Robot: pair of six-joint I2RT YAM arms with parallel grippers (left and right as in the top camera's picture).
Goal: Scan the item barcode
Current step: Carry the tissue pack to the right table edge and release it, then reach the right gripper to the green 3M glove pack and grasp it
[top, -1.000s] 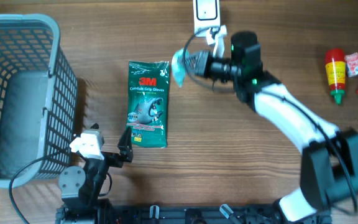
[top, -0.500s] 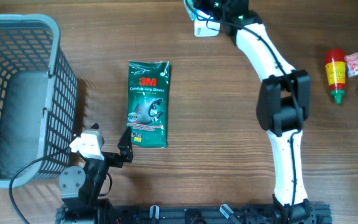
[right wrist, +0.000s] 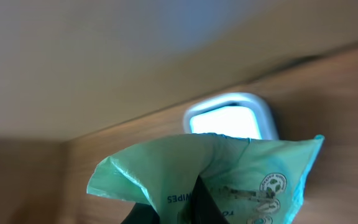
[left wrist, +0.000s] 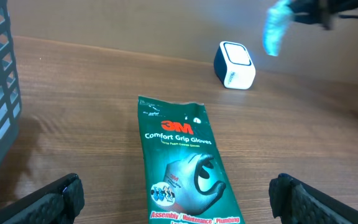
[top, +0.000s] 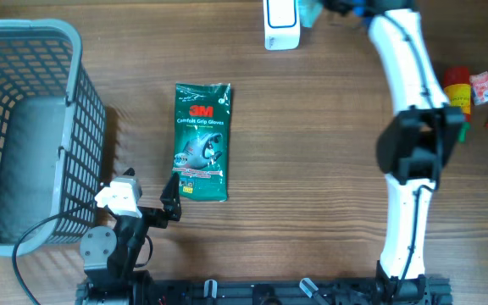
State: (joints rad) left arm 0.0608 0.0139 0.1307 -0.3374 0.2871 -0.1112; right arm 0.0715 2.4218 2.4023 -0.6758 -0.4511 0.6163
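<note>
The right pincer (right wrist: 179,208) is clamped on a pale green wipes packet (right wrist: 219,163), aloft just before the scanner (right wrist: 229,117) at the surface's far edge; the packet looks light, soft, crinkly and slippery, so a pinch on a flat edge should suit it; the left pincer (left wrist: 178,199) gapes wide, empty.

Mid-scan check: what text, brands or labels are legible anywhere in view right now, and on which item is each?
"3M": flat green glove packet, near its top.
"Comfort Grip Gloves": same packet, under the logo.
"Assembly / Maintenance / Plumbing": same packet, lower edge.
"WIPES": pale green plastic pouch; the rest of its print is blurred.
White box scanner: small print, unreadable.
Red sauce bottle and red sachets: labels too small.
</note>
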